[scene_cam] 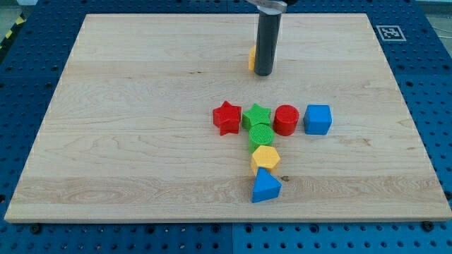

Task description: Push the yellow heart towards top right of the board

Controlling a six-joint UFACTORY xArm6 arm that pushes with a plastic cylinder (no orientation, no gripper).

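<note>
A small sliver of a yellow block shows at the left side of my rod in the upper middle of the board; most of it is hidden behind the rod, so its heart shape cannot be made out. My tip rests on the board right next to it, on its right and in front, seeming to touch it. A second yellow block, a hexagon, lies lower down in a cluster.
A cluster sits at centre: red star, green star, red cylinder, blue cube, a green cylinder, then the blue triangle. The wooden board lies on a blue perforated table.
</note>
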